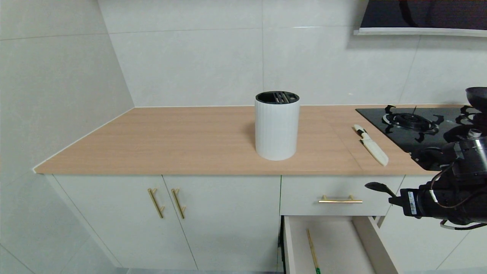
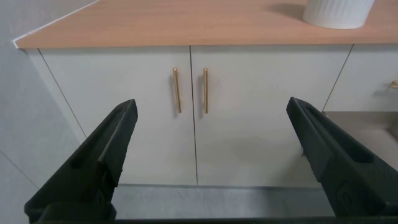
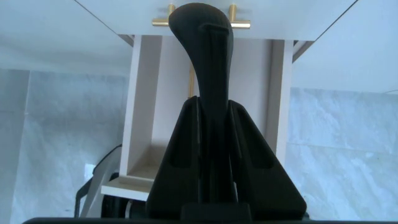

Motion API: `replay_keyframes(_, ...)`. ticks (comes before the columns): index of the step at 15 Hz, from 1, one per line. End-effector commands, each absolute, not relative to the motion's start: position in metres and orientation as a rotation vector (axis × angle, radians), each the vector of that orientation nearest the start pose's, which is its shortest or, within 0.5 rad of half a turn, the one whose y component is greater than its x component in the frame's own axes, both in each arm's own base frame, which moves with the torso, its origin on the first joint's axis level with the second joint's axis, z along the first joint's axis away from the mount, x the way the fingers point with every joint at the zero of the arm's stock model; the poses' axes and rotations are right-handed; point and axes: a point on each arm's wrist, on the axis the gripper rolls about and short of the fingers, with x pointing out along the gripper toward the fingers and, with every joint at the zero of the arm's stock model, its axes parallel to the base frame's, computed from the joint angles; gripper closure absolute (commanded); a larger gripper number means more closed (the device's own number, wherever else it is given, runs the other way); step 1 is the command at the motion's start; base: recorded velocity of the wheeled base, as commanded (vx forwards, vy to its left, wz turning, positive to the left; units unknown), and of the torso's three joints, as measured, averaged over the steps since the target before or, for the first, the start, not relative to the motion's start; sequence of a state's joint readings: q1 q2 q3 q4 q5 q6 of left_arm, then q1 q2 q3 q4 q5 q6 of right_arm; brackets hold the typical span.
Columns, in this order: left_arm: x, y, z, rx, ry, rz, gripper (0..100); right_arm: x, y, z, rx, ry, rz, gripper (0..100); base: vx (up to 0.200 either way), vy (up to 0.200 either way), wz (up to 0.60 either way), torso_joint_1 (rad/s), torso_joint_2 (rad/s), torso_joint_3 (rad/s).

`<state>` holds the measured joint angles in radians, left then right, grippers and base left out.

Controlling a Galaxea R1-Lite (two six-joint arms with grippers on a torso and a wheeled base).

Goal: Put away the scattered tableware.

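Ok, right gripper (image 3: 211,107): fingers pressed together on a black utensil (image 3: 200,37), whose rounded end sticks out past the tips. It hangs in front of the cabinet, just beside the closed drawer's gold handle (image 1: 339,199) and above the open drawer (image 1: 367,243). That drawer holds one wooden chopstick (image 1: 312,245) with a green tip, lying lengthwise, left of the middle. There's a white label (image 1: 412,203) on the right arm, print too small to read.

Then left gripper (image 2: 211,109): fingers spread wide, facing the double cabinet doors (image 2: 249,118) under the counter.

On the countertop (image 1: 171,140), a white ribbed knife block (image 1: 277,131) stands upright with a black slotted top. A cream-coloured knife (image 1: 371,145) lies flat between the block and the gas hob (image 1: 411,123). It is well apart from both grippers, higher and farther back than the right one.
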<state>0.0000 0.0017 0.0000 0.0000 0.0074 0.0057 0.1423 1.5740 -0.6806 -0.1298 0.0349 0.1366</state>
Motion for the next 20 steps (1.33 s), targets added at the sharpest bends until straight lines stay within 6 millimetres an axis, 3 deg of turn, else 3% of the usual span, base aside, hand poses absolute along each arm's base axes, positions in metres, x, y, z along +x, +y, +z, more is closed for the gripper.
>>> replay_keyframes(1, -0.023, 0.0, 0.076, 0.006, 0.003, 0.008, 0, 0.241, 0.035, 0.139, 0.088, 0.777, 0.116, 100, 0.0, 0.0, 0.0, -0.193, 0.45, 0.246)
replay_keyframes(8, -0.023, 0.0, 0.076, 0.006, 0.003, 0.008, 0, 0.243, 0.036, 0.136, 0.087, 0.791, 0.115, 100, 0.0, 0.0, 0.0, -0.205, 0.49, 0.277)
replay_keyframes(15, -0.023, 0.0, 0.076, 0.006, 0.003, 0.008, 0, 0.244, 0.036, 0.133, 0.086, 0.801, 0.114, 100, 0.0, 0.0, 0.0, -0.046, 0.12, 0.067)
replay_keyframes(20, -0.023, 0.0, 0.076, 0.006, 0.003, 0.008, 0, 0.244, 0.036, 0.126, 0.07, 0.831, 0.118, 100, 0.0, 0.0, 0.0, -0.151, 0.4, 0.246)
